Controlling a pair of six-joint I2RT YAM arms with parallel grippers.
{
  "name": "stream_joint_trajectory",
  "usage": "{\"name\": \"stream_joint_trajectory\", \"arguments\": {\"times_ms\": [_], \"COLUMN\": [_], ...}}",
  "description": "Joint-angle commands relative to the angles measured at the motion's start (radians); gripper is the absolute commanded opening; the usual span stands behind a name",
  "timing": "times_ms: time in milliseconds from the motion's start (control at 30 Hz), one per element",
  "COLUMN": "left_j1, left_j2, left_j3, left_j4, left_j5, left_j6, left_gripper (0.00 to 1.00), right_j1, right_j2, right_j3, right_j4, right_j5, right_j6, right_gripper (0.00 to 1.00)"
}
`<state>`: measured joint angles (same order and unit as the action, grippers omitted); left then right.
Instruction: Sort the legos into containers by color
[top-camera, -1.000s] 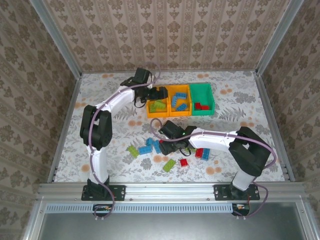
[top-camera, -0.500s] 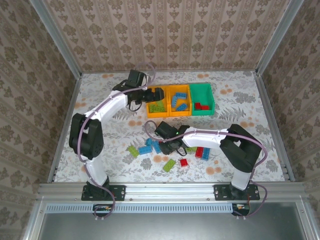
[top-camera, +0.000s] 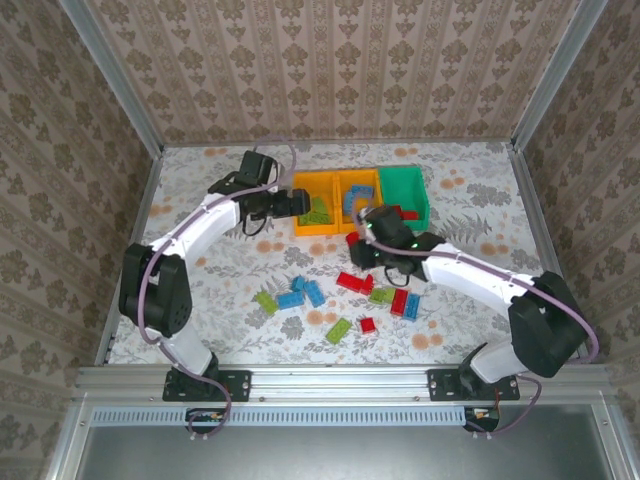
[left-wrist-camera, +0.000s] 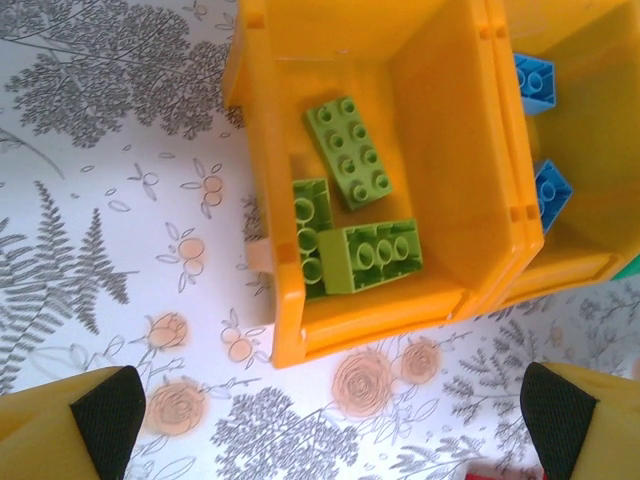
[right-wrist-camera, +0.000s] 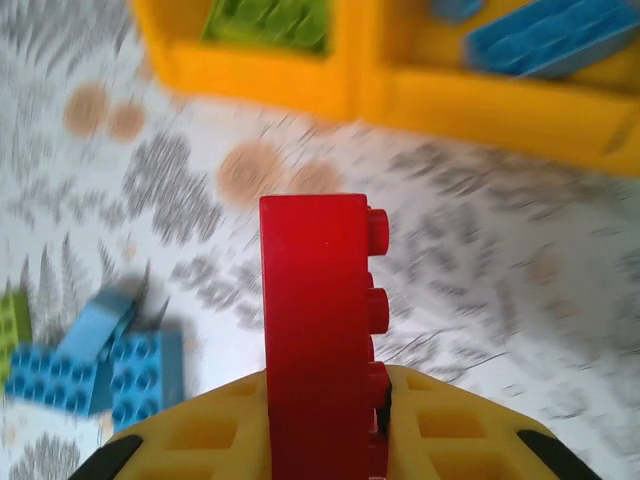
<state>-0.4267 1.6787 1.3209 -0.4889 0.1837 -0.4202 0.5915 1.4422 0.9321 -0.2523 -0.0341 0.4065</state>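
Observation:
My right gripper (right-wrist-camera: 325, 440) is shut on a red lego (right-wrist-camera: 315, 330) that stands upright between its yellow fingers. In the top view this red lego (top-camera: 353, 243) hangs just in front of the middle orange container (top-camera: 355, 175), which holds blue legos (right-wrist-camera: 540, 35). The green container (top-camera: 408, 224) on the right holds red legos. My left gripper (left-wrist-camera: 320, 420) is wide open and holds nothing, just left of and in front of the left orange container (left-wrist-camera: 440, 130), in which three lime legos (left-wrist-camera: 350, 150) lie.
Loose legos lie in front of the containers: lime (top-camera: 265, 302), blue (top-camera: 300, 295), red (top-camera: 350, 282), another lime (top-camera: 338, 330) and a small red one (top-camera: 367, 324). Metal rails and patterned walls border the table.
My right gripper has shut on the red lego and carried it up from the loose pile toward the containers. My left gripper has drawn back leftward off the left container.

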Motion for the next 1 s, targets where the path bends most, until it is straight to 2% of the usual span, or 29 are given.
{"name": "stream_joint_trajectory", "arguments": {"times_ms": [0,100,167,367,533,667,967], "left_j1": [-0.014,-0.023,-0.061,-0.102,-0.113,-0.121,-0.133], "left_j2": [-0.051,-0.077,-0.098,-0.138,-0.156,-0.166,-0.122], "left_j3": [-0.045,-0.091,-0.122,-0.211,-0.277,-0.315,-0.355], "left_j4": [-0.045,-0.058,-0.076,-0.126,-0.134,-0.134,-0.103], "left_j5": [-0.034,-0.037,-0.059,-0.109,-0.091,-0.067,0.014], "left_j6": [0.088,0.14,0.169,0.208,0.197,0.189,0.14], "left_gripper": [1.0,1.0,1.0,1.0,1.0,0.99,0.94], "right_j1": [-0.135,-0.255,-0.326,-0.445,-0.467,-0.469,-0.466], "right_j2": [-0.015,0.023,0.075,0.239,0.378,0.443,0.428], "right_j3": [0.007,0.051,0.109,0.258,0.399,0.474,0.465], "right_j4": [0.057,0.045,0.008,-0.083,-0.174,-0.224,-0.222], "right_j5": [-0.089,-0.105,-0.104,-0.097,-0.083,-0.056,-0.056], "right_j6": [0.063,0.072,0.065,0.055,0.017,0.013,0.036], "right_gripper": [0.24,0.24,0.23,0.22,0.24,0.29,0.53]}}
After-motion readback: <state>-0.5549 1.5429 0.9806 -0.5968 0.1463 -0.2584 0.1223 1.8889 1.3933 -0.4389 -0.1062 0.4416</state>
